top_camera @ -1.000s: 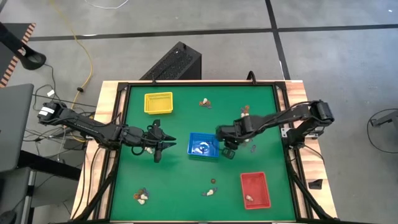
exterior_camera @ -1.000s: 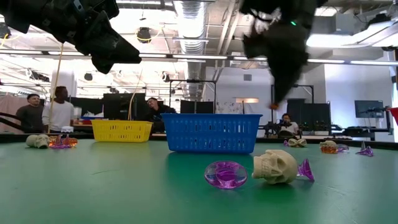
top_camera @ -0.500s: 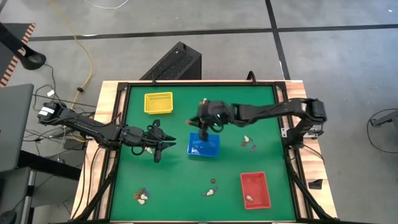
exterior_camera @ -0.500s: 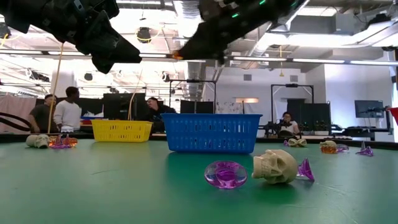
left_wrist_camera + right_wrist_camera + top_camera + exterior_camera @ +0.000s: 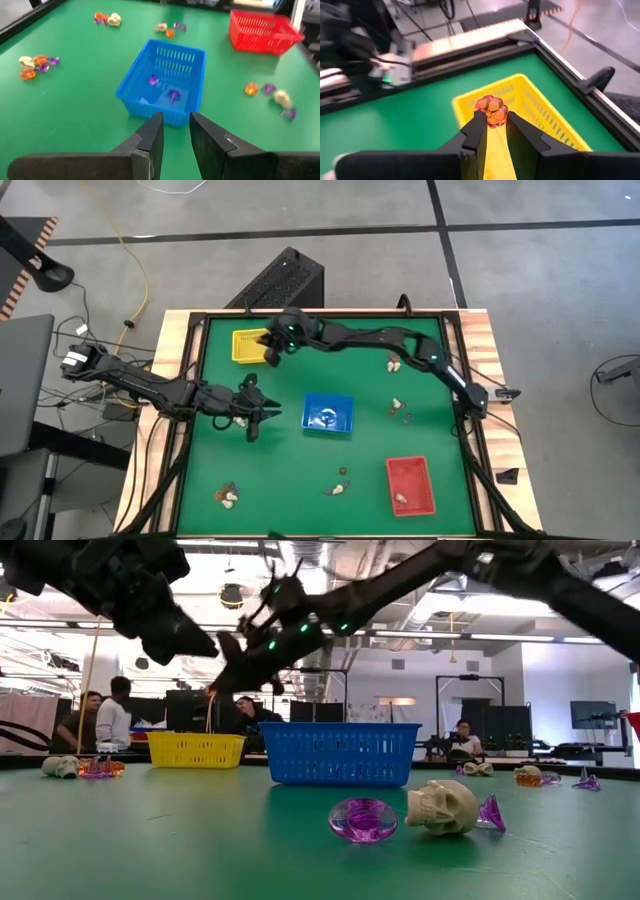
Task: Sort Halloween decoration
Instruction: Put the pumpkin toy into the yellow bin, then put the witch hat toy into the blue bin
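Right gripper (image 5: 270,352) hangs over the far-left tray (image 5: 250,346), trinket (image 5: 491,111) between its fingers; left gripper (image 5: 270,413) sits just left of the centre tray (image 5: 328,424).
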You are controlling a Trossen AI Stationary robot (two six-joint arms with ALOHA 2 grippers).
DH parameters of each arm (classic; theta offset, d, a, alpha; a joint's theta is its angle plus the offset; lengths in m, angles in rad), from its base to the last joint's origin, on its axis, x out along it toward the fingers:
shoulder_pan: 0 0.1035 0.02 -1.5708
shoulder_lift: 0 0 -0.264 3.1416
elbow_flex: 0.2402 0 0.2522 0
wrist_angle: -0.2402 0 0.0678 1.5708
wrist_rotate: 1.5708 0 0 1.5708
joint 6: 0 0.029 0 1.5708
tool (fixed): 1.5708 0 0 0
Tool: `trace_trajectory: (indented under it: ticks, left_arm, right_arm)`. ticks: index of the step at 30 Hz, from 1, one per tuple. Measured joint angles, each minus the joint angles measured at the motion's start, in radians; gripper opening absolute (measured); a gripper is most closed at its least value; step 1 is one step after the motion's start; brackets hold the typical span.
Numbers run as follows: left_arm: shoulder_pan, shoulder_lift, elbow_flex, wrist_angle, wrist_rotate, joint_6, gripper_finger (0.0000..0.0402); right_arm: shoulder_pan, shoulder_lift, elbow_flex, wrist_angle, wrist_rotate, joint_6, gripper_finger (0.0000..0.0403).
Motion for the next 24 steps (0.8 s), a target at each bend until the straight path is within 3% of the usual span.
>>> trace_trajectory:
  ticks: [7,16,20,24]
  left_arm:
    - [0.000,0.000,0.000,-0.066,-0.034,0.085,0.0082]
    - [0.009,-0.086,0.000,-0.068,-0.157,0.212,0.0082]
    - [0.010,-0.184,0.000,-0.077,-0.184,0.274,0.0082]
    - [0.016,-0.273,0.000,-0.142,-0.233,0.247,0.0082]
  right_arm:
    - [-0.037,0.152,0.233,-0.186,-0.011,0.011,0.0114]
    - [-0.045,0.095,0.257,-0.378,-0.026,-0.029,0.0207]
    - [-0.038,0.002,0.259,-0.521,-0.149,-0.115,0.0230]
    - [-0.036,-0.088,0.259,-0.824,-0.312,-0.262,0.0234]
